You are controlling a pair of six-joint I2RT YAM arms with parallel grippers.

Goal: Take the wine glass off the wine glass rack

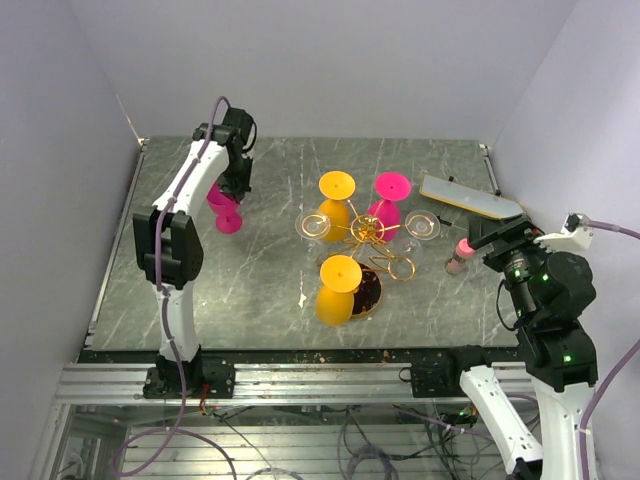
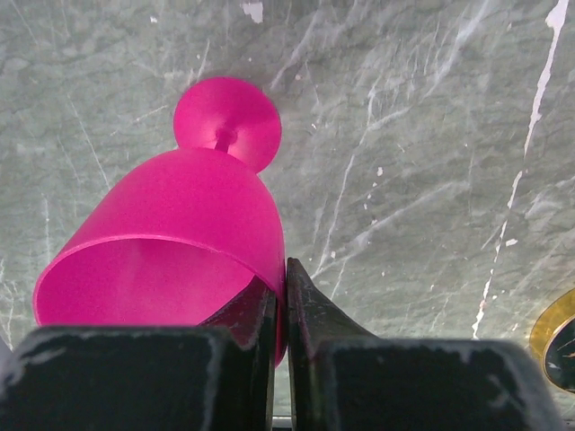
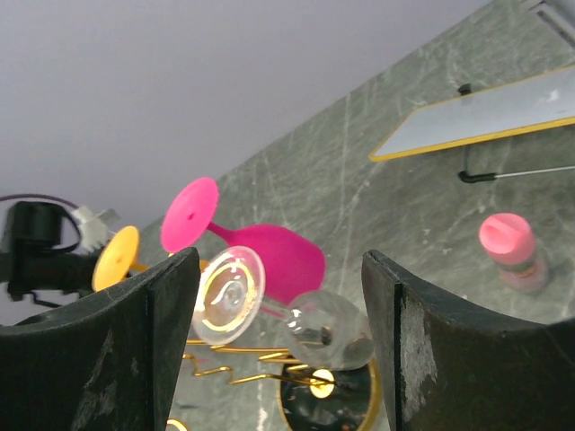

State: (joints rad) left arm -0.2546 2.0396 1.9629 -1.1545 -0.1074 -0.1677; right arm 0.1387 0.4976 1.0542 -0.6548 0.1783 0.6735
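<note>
The gold wire wine glass rack (image 1: 368, 232) stands mid-table on its round dark base (image 1: 374, 290). Hanging from it are two yellow glasses (image 1: 338, 290), a magenta glass (image 1: 389, 200) and two clear glasses (image 1: 422, 225). My left gripper (image 1: 233, 185) is at the far left, away from the rack. It is shut on the rim of a magenta wine glass (image 2: 180, 233), one finger inside the bowl and one outside, with the foot (image 2: 226, 121) pointing away, low over the table. My right gripper (image 3: 280, 269) is open and empty, right of the rack, facing a clear glass (image 3: 337, 334).
A small pink-capped bottle (image 1: 459, 255) stands right of the rack, close to my right gripper (image 1: 495, 235). A flat yellow-edged board (image 1: 470, 197) lies at the far right. The rack's base rim shows at the right edge of the left wrist view (image 2: 555, 337). White walls enclose the table.
</note>
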